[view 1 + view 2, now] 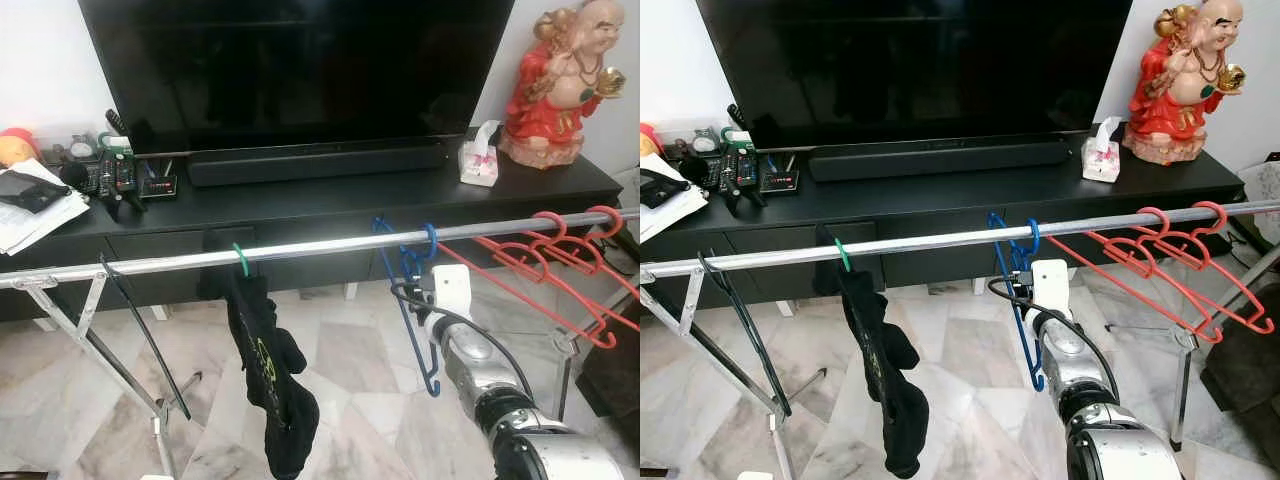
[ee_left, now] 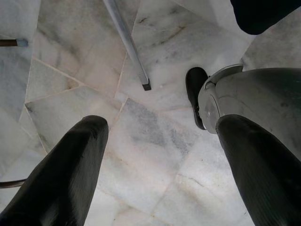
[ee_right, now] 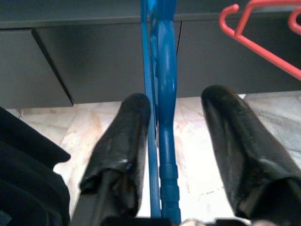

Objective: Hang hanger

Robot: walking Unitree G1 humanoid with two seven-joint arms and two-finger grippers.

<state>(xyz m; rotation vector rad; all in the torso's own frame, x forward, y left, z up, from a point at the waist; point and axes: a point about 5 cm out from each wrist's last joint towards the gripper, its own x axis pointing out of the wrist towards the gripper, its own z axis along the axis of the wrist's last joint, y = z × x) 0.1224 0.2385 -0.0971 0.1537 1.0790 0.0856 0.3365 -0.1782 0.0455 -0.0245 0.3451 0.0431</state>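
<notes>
My right gripper (image 3: 174, 141) raised at rail (image 1: 300, 248), fingers (image 3: 120, 141) spread, blue hanger (image 3: 162, 94) standing in gap between them, brushing one finger; no squeeze visible. Its hook sits on rail straight above fingers. Red hangers (image 1: 560, 262) on same rail beyond my right fingers; black garment (image 1: 268, 375) on green hook to other side. My left gripper (image 2: 160, 160) hangs low, fingers wide over marble floor (image 2: 150, 141).

We find a home living room: television (image 1: 300, 70) on a black cabinet (image 1: 330, 200), marble floor (image 1: 340, 360), clothes rail (image 1: 300, 247).
</notes>
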